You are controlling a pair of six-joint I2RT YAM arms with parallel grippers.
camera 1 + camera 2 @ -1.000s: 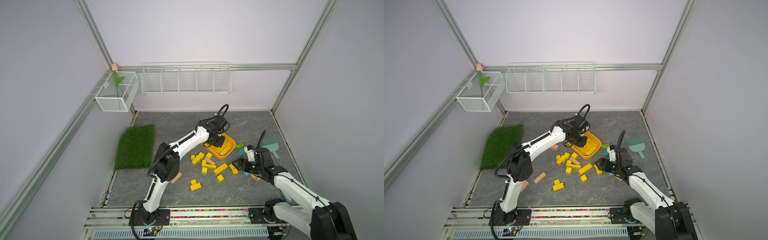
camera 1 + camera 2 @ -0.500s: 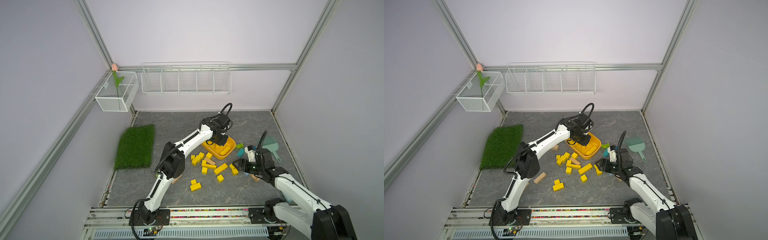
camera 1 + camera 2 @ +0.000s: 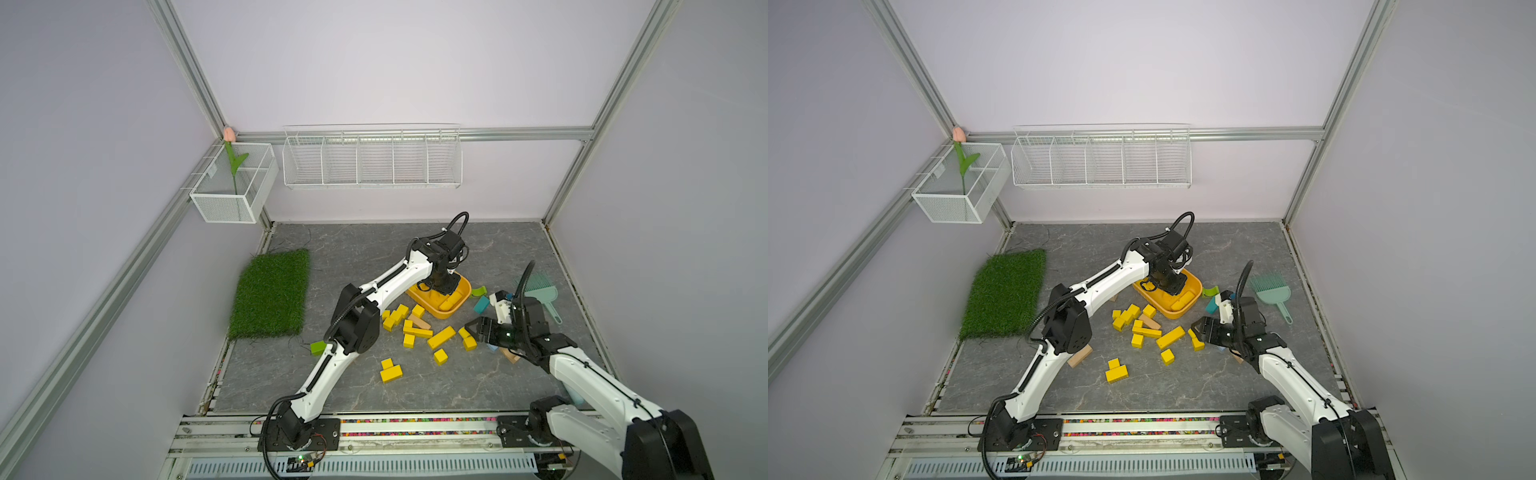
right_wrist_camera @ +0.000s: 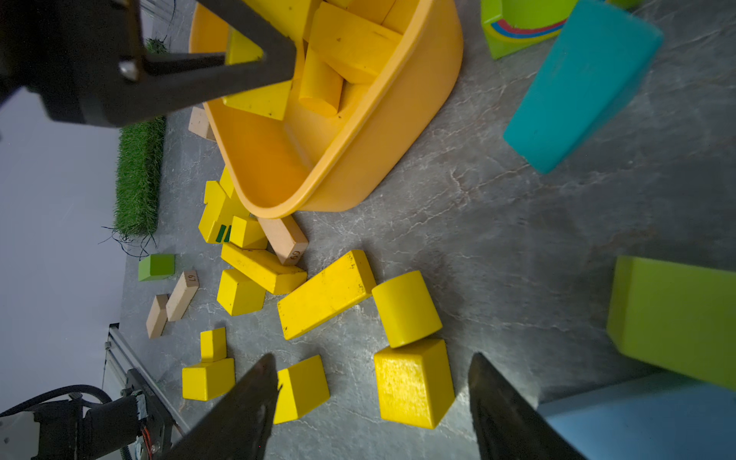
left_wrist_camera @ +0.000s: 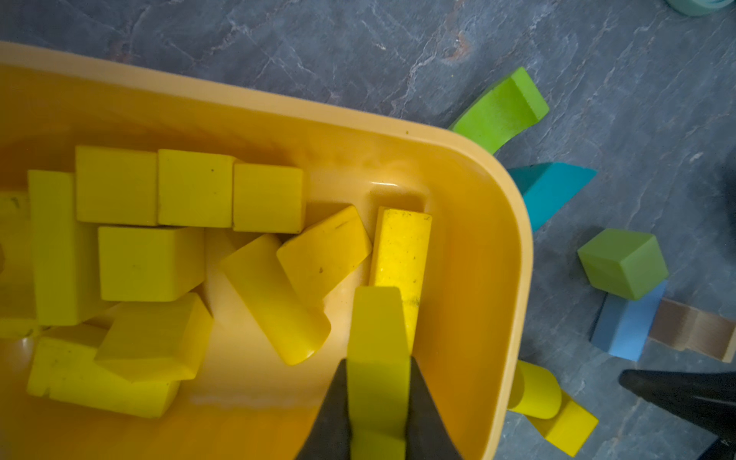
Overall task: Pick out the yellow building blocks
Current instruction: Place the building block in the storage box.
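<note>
The counter (image 3: 374, 249) is grey veined stone, boxed in by pale lilac walls on aluminium rails. A white wire rack (image 3: 372, 158) hangs on the back wall. A mesh box (image 3: 232, 183) holding a tulip (image 3: 229, 134) hangs at the back left corner. A grass mat (image 3: 270, 293) lies along the left edge, a teal dustpan (image 3: 542, 293) near the right edge. The yellow building blocks (image 3: 440, 337) are scattered mid-counter toward the front, with more inside the orange tub (image 5: 513, 239). The left hand (image 5: 378, 370) is clamped on a yellow block (image 5: 376, 318) above the tub. The right hand (image 4: 374, 358), fingers apart, hovers low by a loose block (image 4: 414, 382).
</note>
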